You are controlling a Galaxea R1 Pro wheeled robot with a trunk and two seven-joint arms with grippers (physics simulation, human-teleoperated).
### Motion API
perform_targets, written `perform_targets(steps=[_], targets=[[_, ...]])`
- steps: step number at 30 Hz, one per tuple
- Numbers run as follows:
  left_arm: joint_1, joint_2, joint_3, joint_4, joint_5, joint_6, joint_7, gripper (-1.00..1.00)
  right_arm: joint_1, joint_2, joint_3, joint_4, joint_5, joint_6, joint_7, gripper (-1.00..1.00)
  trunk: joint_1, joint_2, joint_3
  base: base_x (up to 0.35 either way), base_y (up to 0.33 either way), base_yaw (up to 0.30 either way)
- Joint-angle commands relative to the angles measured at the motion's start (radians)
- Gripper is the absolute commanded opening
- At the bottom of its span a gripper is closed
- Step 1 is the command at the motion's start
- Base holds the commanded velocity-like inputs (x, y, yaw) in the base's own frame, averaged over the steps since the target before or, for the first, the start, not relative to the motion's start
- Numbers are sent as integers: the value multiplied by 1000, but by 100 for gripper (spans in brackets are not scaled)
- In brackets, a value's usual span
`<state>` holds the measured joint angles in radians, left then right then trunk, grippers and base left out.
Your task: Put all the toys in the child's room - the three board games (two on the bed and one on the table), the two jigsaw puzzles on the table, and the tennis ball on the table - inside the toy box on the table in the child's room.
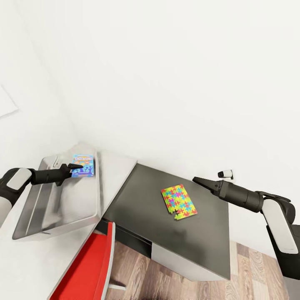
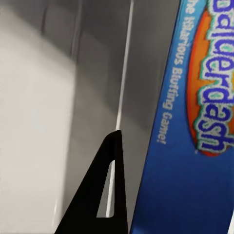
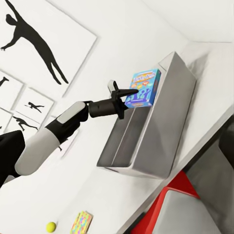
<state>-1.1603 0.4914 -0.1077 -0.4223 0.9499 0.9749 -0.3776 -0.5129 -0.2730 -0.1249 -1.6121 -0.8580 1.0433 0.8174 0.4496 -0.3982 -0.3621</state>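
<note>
Child's room, silhouette sports pictures (image 3: 34, 36) on white wall, jigsaw puzzle (image 1: 178, 202) on desk (image 1: 187, 241), wood-plank floor (image 1: 250, 271)

My tabletop (image 1: 29, 258) — pale grey upper part, with a lower dark grey wing (image 1: 200, 233) stepping off it toward my right. The toy box (image 1: 62, 208), light grey with flared walls, sits on the pale part near the corner of the white walls. One jigsaw puzzle (image 1: 179, 201) lies flat on the dark wing, well apart from the toy box. From the right wrist view, the tennis ball (image 3: 51, 226) and a second puzzle sheet (image 3: 82, 222) lie on the pale top — just beside each other, well away from the toy box.
</note>
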Motion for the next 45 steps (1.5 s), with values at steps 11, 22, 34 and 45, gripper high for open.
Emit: perform_targets(steps=[11, 22, 34, 45], targets=[[-8, 1, -5, 1, -12, -1, -12, -100, -1, 0, -1, 0, 4, 4, 5, 100, 0, -2, -20, 0, 0, 0], [-9, 1, -6, 1, -13, -1, -12, -100, 0, 0, -1, 0, 4, 4, 5, 100, 0, -2, -38, 0, 0, 0], [-8, 16, -5, 3, -13, -1, -11, -100, 0, 0, -1, 0, 4, 4, 6, 100, 0, -2, -57, 0, 0, 0], [-7, 35, -4, 6, -13, -2, -9, -100, 0, 0, -1, 0, 4, 4, 5, 100, 0, -2, -75, 0, 0, 0]])
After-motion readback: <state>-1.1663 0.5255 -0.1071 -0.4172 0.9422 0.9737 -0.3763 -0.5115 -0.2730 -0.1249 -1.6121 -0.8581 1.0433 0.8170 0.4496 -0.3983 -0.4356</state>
